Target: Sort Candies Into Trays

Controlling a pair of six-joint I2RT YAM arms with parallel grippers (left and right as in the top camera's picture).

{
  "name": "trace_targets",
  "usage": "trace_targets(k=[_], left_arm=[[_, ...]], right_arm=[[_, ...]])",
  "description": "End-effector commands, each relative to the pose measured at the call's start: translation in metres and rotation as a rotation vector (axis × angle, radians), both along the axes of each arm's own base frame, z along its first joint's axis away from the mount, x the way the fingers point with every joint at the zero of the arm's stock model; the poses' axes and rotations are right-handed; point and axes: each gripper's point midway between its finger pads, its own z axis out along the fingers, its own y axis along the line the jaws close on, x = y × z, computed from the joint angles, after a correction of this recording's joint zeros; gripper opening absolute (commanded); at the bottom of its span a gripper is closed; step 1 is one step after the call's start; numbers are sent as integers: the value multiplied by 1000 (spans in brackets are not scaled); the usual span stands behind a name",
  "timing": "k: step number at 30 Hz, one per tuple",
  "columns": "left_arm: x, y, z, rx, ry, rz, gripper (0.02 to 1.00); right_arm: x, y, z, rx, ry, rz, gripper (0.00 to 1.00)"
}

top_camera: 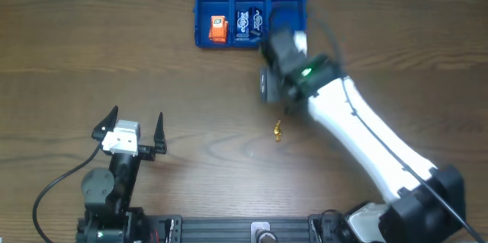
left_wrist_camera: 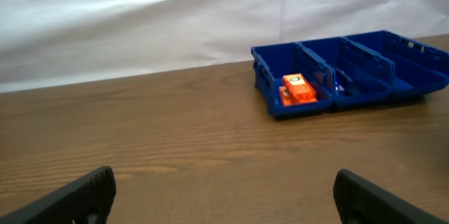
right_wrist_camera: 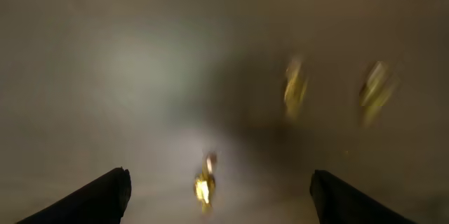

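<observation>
A blue tray (top_camera: 204, 16) with three compartments stands at the far middle of the table. Two orange candies lie in its left compartment and blue candies (top_camera: 249, 22) in the middle one. One gold candy (top_camera: 277, 131) lies on the bare wood nearer the arms. My right gripper (top_camera: 271, 84) hangs between the tray and the gold candy and covers part of the right compartment. Its own view is blurred and has its fingers wide open (right_wrist_camera: 221, 196) over a gold candy (right_wrist_camera: 203, 185). My left gripper (top_camera: 137, 115) stands open and holds nothing at the near left, facing the tray (left_wrist_camera: 280, 104).
Two more blurred gold shapes (right_wrist_camera: 295, 87) show on the wood in the right wrist view. A pale cloth backdrop (left_wrist_camera: 140, 20) hangs behind the table's far edge. Bare wood (top_camera: 91, 52) stretches left of the tray.
</observation>
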Motion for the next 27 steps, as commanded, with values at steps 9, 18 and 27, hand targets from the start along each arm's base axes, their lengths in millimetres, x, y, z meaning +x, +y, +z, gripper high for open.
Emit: trace_targets(k=[9,18,27], left_arm=[[-1,-4,-16,9,45,-24,998],[-1,-4,-16,9,45,-24,998],[-1,-4,-16,9,44,-24,998]], right_arm=[[-70,13,-93,51,209,-31,833],[-57,4,-119,32,240,-89,809],[-53,4,-124,28,232,-94,717]])
